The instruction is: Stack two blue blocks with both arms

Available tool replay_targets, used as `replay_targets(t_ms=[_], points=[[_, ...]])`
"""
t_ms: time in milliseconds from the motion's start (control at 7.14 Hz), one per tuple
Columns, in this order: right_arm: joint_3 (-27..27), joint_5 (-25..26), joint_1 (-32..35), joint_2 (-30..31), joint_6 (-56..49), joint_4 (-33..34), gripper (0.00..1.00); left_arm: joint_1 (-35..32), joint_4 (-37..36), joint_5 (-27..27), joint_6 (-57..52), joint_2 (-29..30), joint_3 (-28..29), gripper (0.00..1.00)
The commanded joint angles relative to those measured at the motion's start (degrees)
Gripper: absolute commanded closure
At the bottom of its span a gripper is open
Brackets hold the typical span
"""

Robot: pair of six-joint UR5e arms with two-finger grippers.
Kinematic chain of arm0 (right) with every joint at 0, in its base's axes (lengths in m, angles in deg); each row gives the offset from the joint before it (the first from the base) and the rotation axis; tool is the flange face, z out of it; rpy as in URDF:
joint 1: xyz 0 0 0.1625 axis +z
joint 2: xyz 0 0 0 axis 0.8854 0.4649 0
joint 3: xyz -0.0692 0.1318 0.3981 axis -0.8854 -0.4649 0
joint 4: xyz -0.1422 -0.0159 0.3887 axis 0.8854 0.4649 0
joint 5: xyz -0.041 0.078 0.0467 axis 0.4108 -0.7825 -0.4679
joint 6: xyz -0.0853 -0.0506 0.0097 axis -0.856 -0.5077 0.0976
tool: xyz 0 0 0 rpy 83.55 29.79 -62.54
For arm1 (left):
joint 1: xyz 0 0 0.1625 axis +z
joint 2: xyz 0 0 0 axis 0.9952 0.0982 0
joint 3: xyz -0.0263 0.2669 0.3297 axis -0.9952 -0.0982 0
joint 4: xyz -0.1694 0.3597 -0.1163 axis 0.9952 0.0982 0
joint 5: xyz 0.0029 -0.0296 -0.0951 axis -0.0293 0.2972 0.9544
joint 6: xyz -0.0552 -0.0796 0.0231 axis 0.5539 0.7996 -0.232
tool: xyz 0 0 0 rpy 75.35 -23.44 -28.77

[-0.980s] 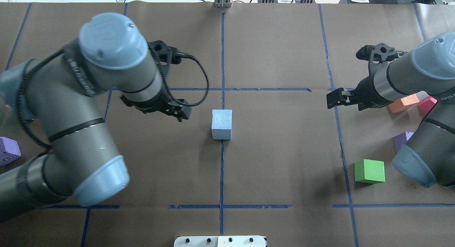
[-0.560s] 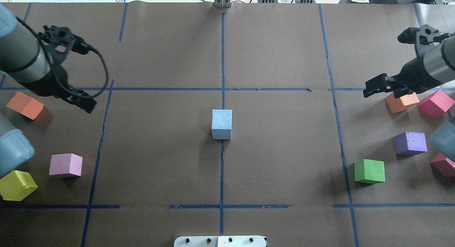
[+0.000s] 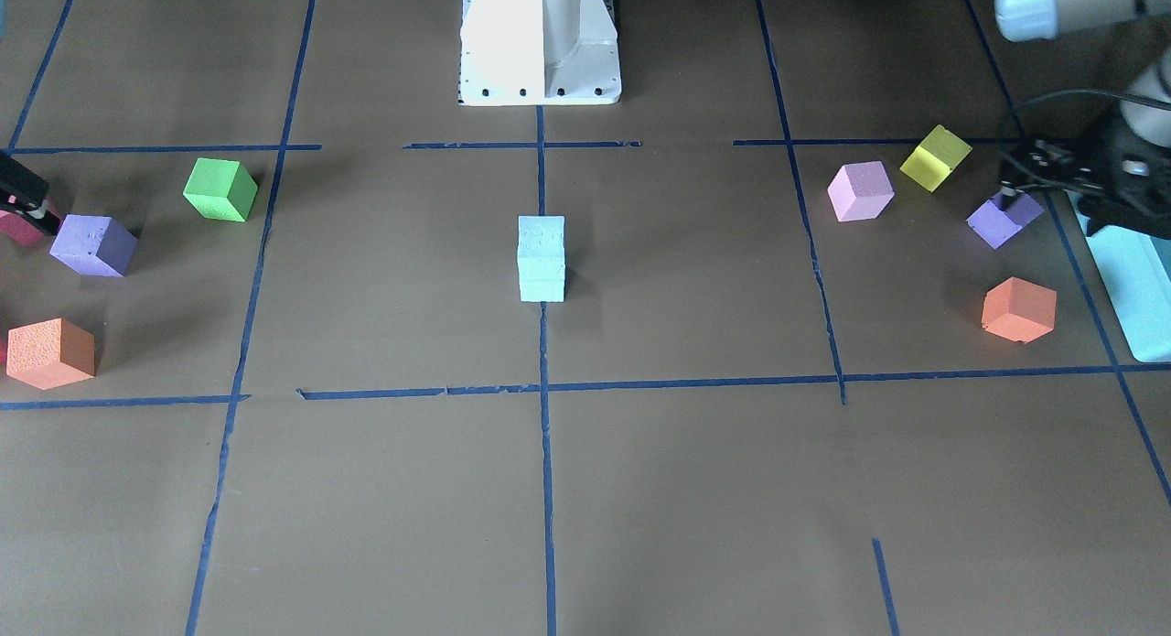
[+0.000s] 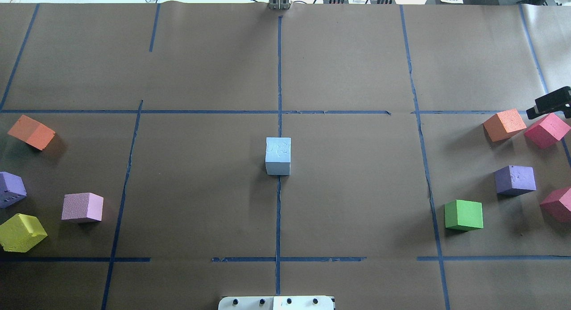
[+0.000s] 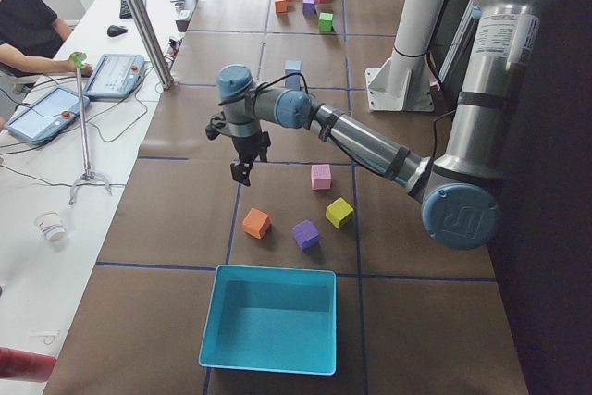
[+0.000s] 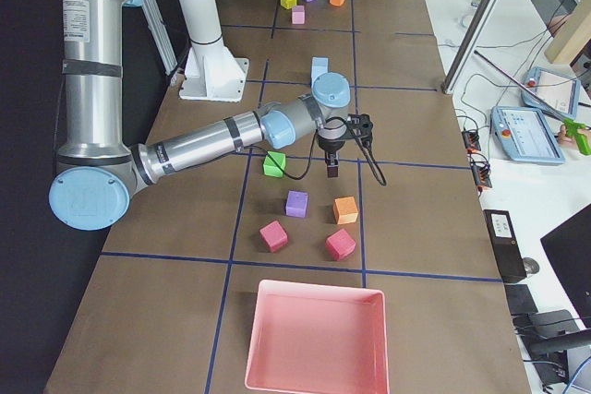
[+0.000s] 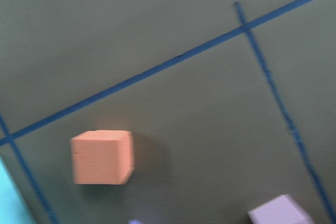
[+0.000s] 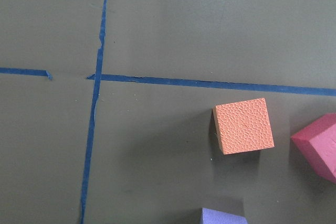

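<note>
A: Entries by size, all placed from the white pedestal (image 3: pixel 540 41)?

B: Item 1, left arm (image 5: pixel 370 141), reaching out to the pedestal's left. Its left gripper (image 5: pixel 242 169) hangs above the table near a purple cube (image 3: pixel 1002 222); the claw is wide open.
Item 2, right arm (image 6: pixel 212 140), out to the pedestal's right. Its right gripper (image 6: pixel 331 169) is beside a magenta cube (image 4: pixel 546 129); claw likewise wide open.

A: Containers?

B: Turquoise box (image 5: pixel 268 356) far left of the pedestal, pink tray (image 6: pixel 314 383) far right.

A: Loose cubes?

B: Left of the pedestal: orange cube (image 4: pixel 32 131), lilac cube (image 4: pixel 82 207), yellow cube (image 4: pixel 21 232).
Right of the pedestal: second orange cube (image 4: pixel 504 125), green cube (image 4: pixel 464 215), second purple cube (image 4: pixel 515 179), second magenta cube (image 4: pixel 557 204).

A: Task pieces?

B: Blue blocks (image 3: pixel 541 256): two pale cyan cubes, grainy, one squarely atop the other. They stand straight out in front of the pedestal on the centre tape line (image 4: pixel 279 78), with every loose cube and both grippers well apart from them.
</note>
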Motion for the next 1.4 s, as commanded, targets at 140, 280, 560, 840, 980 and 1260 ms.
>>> replay_targets(t_ms=[140, 280, 560, 840, 980, 1260], points=[[-1.2, -0.7, 5.2, 4.0, -9.6, 0.2, 0.0, -8.1, -2.7, 4.8, -6.5, -1.4, 2.9, 0.0], [-2.0, -0.7, 5.8, 3.8, -9.8, 0.2, 0.0, -8.0, -2.9, 4.3, -6.4, -1.7, 4.1, 0.0], [-4.1, -1.2, 6.0, 3.9, -14.5, 0.2, 0.0, -8.1, -2.2, 4.6, -1.4, -1.7, 5.4, 0.0], [-6.1, -1.3, 6.1, 4.0, -16.0, 0.2, 0.0, -8.1, -2.0, 4.7, -1.5, -1.8, 7.4, 0.0], [-7.1, -1.4, 7.3, 3.8, -17.8, 0.2, 0.0, -8.2, 1.1, 4.7, -1.7, -1.8, 9.4, 0.0], [-7.5, -1.6, 9.4, 1.7, -18.9, 4.5, 0.0, -8.9, 3.1, 4.8, -1.5, -3.3, 10.2, 0.0]])
